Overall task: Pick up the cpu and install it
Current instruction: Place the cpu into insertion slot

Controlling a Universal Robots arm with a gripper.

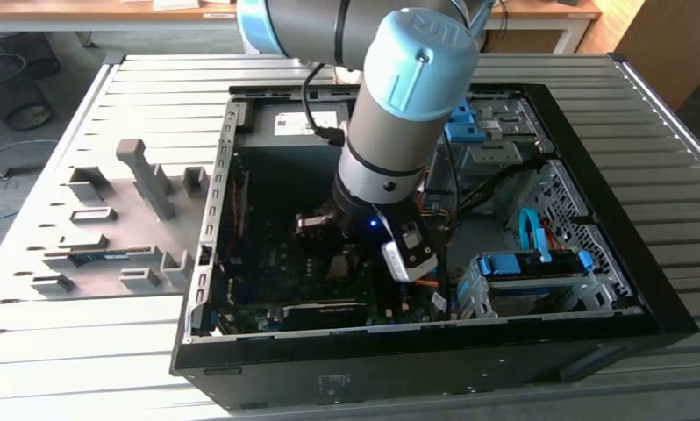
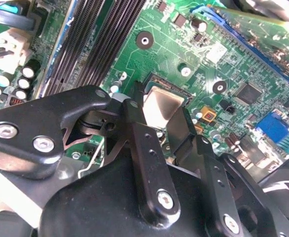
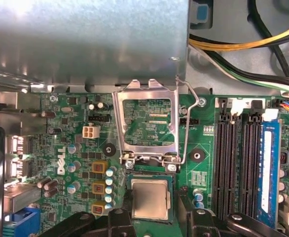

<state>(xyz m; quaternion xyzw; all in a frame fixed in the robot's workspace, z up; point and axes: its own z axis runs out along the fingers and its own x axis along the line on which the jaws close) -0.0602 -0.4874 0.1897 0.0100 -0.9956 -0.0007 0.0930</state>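
- While the black two-fingered tool is narrowed onto two opposite edges of the silver-capped square cpu, seemingly pinching it, the chip sits in or just over the dark square socket on the green motherboard. I cannot tell whether it is fully seated.
- First risk, as I judge it: a tilted or turned cpu pressed down would bend the socket's contacts, and an uneven release could drag one corner up.
- Second risk: the hinged silver metal frame and its wire lever are flipped open just beside the socket, so a finger catching either would jolt the chip.
- Grey moulded tray, near the exterior view's left edge of the slatted metal surface: it has slotted holders, and their contents are too small to tell.
- Black open computer case, lying toward the surface's edge on the exterior view's right: it holds the motherboard, yellow, black and white cables, the grey-and-blue arm reaching in, and a blue-trimmed metal drive cage near its front corner on that same side.
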